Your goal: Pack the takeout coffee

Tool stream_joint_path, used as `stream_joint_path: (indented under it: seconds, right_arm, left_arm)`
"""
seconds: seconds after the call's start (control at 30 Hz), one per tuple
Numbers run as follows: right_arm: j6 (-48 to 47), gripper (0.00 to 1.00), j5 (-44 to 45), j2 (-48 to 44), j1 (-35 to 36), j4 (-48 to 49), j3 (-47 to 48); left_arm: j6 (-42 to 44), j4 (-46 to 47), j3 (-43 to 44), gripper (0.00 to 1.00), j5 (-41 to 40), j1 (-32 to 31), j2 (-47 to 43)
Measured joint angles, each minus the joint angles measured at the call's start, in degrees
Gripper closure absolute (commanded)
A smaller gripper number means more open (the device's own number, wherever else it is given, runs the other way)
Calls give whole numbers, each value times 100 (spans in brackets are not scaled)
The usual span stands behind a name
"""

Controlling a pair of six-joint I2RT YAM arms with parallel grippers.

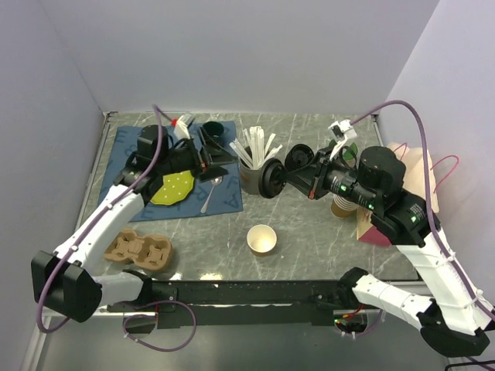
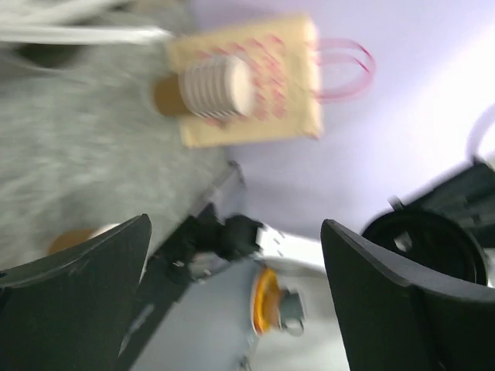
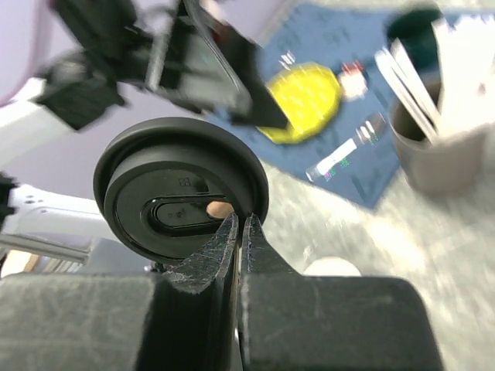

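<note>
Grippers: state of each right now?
Left gripper: open, empty.
Right gripper: shut on the rim of a round black plastic lid.

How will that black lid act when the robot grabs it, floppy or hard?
Probably fairly stiff: the black lid looks perfectly round though the right gripper pinches only its rim. Likely light too, since that small pinch holds it up on edge. Being round, it might roll away if it landed on its edge.

Marbled table [image 1: 309, 239] bears blue mat [image 1: 124, 147], cardboard carrier [image 1: 141, 251], paper cup [image 1: 262, 239] (mouth up), bag [image 1: 420, 166].
</note>
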Motion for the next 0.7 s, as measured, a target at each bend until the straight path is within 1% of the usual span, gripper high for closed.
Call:
stream_joint_path:
  seconds: [0.1,0.2,0.27,0.4,0.47,0.57,0.7]
  right_arm:
    - [61,100,304,192,61,-820,245]
    - [310,100,752,334,234,-1602,249]
    - [511,100,997,474,367,-2006,186]
    - [1097,100,1615,789,929,-2699,-133]
    - [1384,100,1917,1060,1316,-3010,-208]
    - [1735,100,2245,1563,1746,-3250,-221]
    - [2013,100,2439,2063,1893,-3257,-363]
  left_arm:
    - [376,-763,-4,3,-533,297,-103]
    - [789,-1552,-81,3,-1180,614,-170]
    - [1021,-2105,-127,3,-1770,780,-271]
    - [1357,-2870,-138,2,-2833,872,-640]
    - [1447,-3040,-160,2,-3139,868,-894]
    - [1563,-3086,-313,1,-3311,868,-1272]
    - [1799,-3077,-581,1,-3112,868,-1469]
